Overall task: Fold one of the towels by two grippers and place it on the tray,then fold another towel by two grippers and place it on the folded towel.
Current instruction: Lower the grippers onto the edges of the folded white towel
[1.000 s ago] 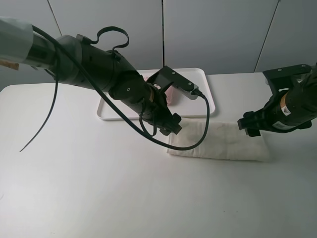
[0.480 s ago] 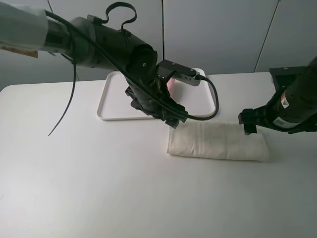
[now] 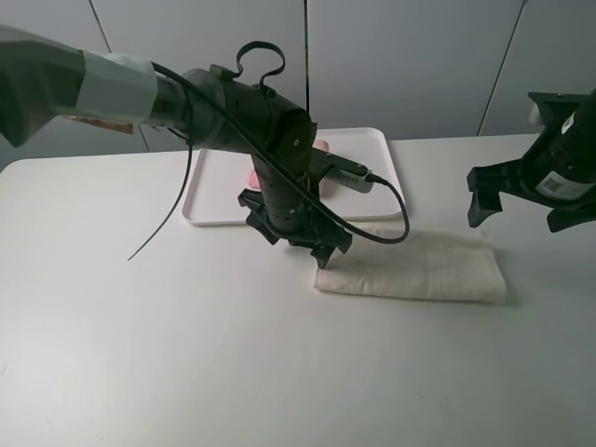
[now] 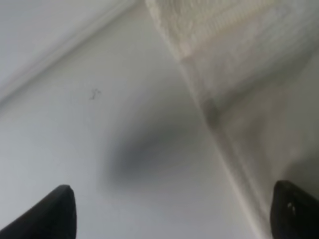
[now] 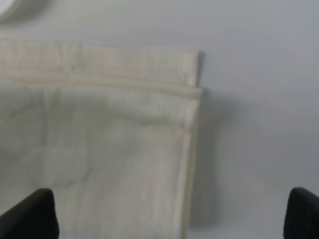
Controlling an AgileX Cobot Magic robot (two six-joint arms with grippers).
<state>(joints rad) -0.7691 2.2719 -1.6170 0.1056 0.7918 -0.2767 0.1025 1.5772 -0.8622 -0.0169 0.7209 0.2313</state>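
The cream towel (image 3: 410, 265) lies folded into a long band on the white surface (image 3: 140, 354), just in front of the tray's (image 3: 209, 200) right corner, in the same place as half a second ago. A pink towel (image 3: 322, 146) lies on the tray, mostly hidden behind the left arm.

The left arm has turned, and its tool (image 3: 328, 253) now points down at the cream towel's left end, lower and nearer the front corner than before. In the left wrist view its two dark fingertips (image 4: 57, 214) are spread wide, gripping nothing, with the towel's folded edge between them and closer to one tip.

The right tool (image 3: 521, 216) has risen and pulled back. Earlier it sat low over the towel's right end; now it hangs higher and farther back, beyond the towel's rear right corner. Its fingers (image 3: 477, 209) are released and spread wide. The right wrist view looks down on the towel's corner, where stacked layers show at the hem.
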